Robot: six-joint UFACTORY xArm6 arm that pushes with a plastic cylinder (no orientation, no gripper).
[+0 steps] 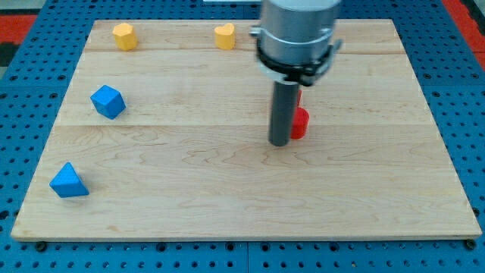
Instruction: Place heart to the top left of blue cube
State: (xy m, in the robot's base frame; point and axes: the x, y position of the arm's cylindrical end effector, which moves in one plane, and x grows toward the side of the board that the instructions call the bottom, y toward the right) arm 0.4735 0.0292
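A yellow heart [224,36] lies near the view's top edge of the wooden board [227,189], left of the arm. A blue cube [107,101] sits at the view's left, well below and left of the heart. My tip [280,142] rests on the board near the middle, far right of the blue cube and below right of the heart. A red block [300,123] touches the rod's right side and is partly hidden by it; its shape is unclear.
A yellow block [125,36], roughly hexagonal, sits at the top left of the board. A blue triangular block [68,182] lies at the bottom left. A blue pegboard [23,114] surrounds the board.
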